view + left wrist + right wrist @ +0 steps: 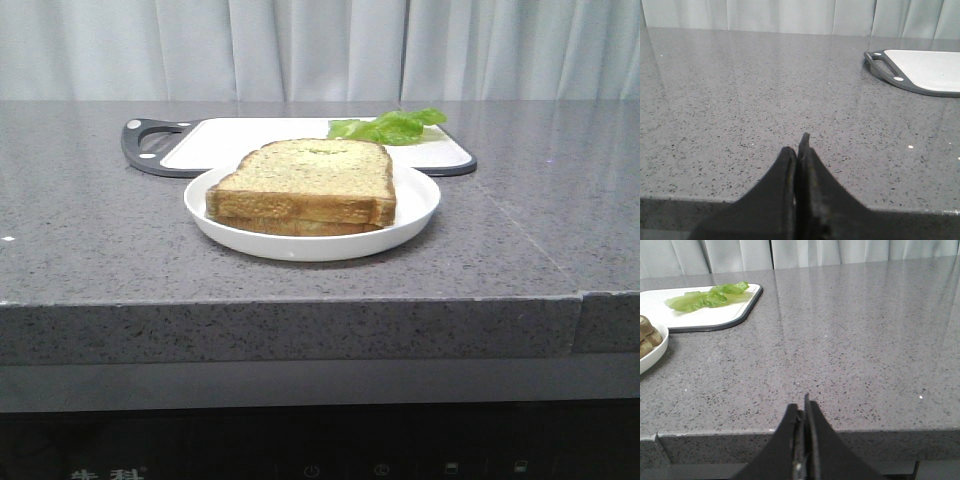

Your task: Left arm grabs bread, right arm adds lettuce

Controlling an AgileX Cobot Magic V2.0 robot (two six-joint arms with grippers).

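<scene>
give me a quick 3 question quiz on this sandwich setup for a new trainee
1. True or false: the lettuce lies on the cutting board.
2. What do the two bread slices rest on? A) the cutting board B) the white plate C) the bare counter
3. Fill in: in their wrist views, the fingers of the left gripper and the right gripper are pressed ____, holding nothing.

Key
1. True: it lies at the board's far right corner.
2. B: the top bread slice is stacked on the lower slice on the plate.
3. together
</scene>
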